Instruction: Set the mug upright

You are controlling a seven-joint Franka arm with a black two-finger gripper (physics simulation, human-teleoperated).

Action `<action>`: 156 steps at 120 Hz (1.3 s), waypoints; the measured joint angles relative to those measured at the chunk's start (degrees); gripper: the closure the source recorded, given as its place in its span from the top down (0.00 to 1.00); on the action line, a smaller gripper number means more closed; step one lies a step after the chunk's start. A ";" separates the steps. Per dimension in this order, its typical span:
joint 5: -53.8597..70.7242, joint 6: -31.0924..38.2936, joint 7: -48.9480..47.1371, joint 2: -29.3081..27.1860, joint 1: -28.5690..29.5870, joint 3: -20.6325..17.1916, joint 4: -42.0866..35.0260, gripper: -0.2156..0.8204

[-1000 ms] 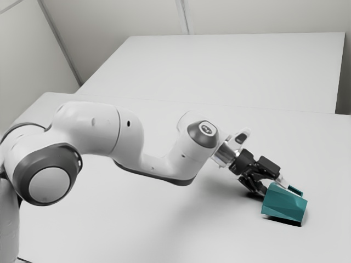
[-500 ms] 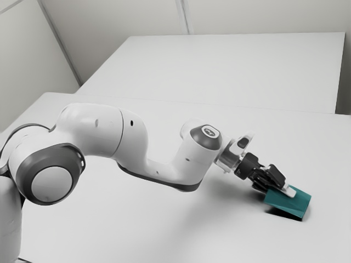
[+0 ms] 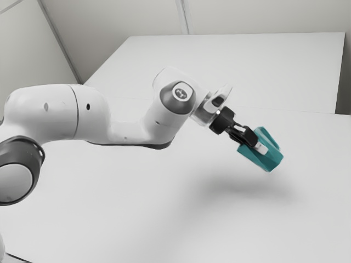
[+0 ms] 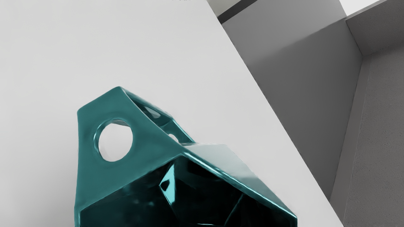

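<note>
Exterior view: teal and faceted, the mug (image 3: 271,160) hangs tilted above the table (image 3: 219,230), pinched in the tool (image 3: 261,148).

We reach in from nine o'clock with our arm (image 3: 131,131), our jaws (image 3: 261,148) gripping the tilted teal mug (image 3: 269,161) above the tabletop (image 3: 137,219), its shadow (image 3: 247,189) toward seven o'clock.

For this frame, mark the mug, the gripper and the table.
Mug (image 3: 271,160): exterior view, on its outer wall.
Gripper (image 3: 261,148): exterior view, midway between its fingertips.
Table (image 3: 131,208): exterior view, bare top.
</note>
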 joint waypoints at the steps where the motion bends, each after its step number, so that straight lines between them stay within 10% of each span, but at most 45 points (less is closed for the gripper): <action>1: 1.33 -0.03 -0.34 -0.41 0.28 0.00 -0.03 0.06; 53: 56.14 -9.29 -22.28 -13.67 14.57 0.07 -5.31 0.05; 156: 63.37 5.25 -44.08 -11.90 18.60 -0.08 -20.52 0.04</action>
